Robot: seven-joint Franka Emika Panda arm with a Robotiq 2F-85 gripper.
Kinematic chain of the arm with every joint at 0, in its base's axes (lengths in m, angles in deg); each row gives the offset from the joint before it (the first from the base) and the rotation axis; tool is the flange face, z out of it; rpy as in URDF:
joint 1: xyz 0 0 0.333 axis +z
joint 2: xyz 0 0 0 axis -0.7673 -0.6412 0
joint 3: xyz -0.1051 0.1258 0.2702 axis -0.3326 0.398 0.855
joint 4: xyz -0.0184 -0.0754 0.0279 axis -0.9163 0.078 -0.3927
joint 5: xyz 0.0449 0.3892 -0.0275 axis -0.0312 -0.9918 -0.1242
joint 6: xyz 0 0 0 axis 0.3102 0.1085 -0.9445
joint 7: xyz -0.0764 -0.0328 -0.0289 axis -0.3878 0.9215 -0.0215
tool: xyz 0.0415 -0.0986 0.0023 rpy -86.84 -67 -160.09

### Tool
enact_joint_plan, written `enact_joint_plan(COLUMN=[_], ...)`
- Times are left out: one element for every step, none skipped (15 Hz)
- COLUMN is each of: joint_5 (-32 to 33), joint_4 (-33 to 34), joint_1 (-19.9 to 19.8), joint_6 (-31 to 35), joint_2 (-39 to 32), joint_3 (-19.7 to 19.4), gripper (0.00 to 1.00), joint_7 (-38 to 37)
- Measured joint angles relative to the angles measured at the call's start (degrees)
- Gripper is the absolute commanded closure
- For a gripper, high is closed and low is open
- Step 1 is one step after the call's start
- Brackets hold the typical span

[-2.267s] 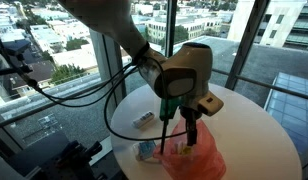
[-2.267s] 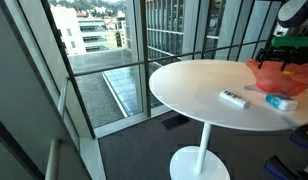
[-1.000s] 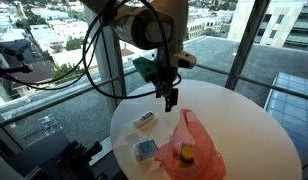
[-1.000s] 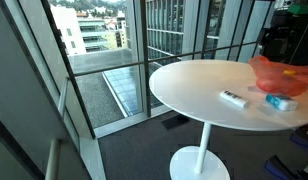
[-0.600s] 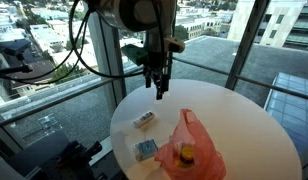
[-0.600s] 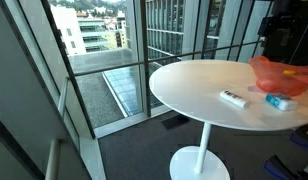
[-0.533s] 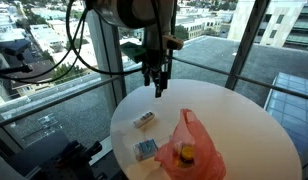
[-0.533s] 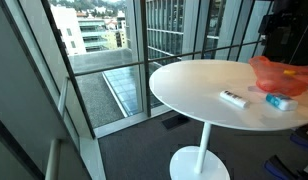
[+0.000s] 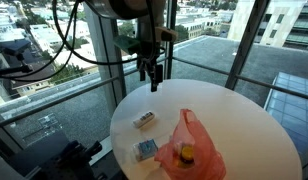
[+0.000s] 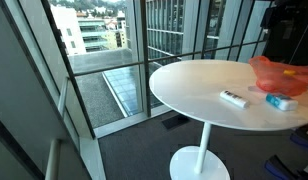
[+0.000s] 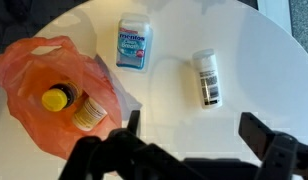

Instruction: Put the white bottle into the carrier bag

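Note:
The white bottle [image 11: 204,78] lies on its side on the round white table [image 11: 244,50]; it also shows in both exterior views [image 9: 144,119] [image 10: 232,98]. The orange carrier bag [image 11: 39,80] sits open on the table, with a yellow-capped bottle [image 11: 72,105] inside; it shows in both exterior views [image 9: 194,150] [image 10: 279,72]. My gripper [image 11: 194,128] is open and empty, high above the table, between bag and white bottle. In an exterior view it hangs above the table's far edge [image 9: 149,72].
A blue and white mint box [image 11: 134,42] lies flat near the bag, also in both exterior views [image 9: 146,150] [image 10: 281,102]. Glass walls and a railing surround the table. The table stands on one pedestal [image 10: 202,150].
My gripper has risen away from the bag and moved toward the window side of the table. The bag, white bottle and mint box have not moved.

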Motion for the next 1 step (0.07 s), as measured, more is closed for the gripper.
enact_joint_plan(joint_5=[0.0], joint_4=[0.0], joint_1=[0.0], joint_6=[0.0], joint_2=[-0.1], joint_3=[0.0], gripper=[0.00], joint_7=[0.0])
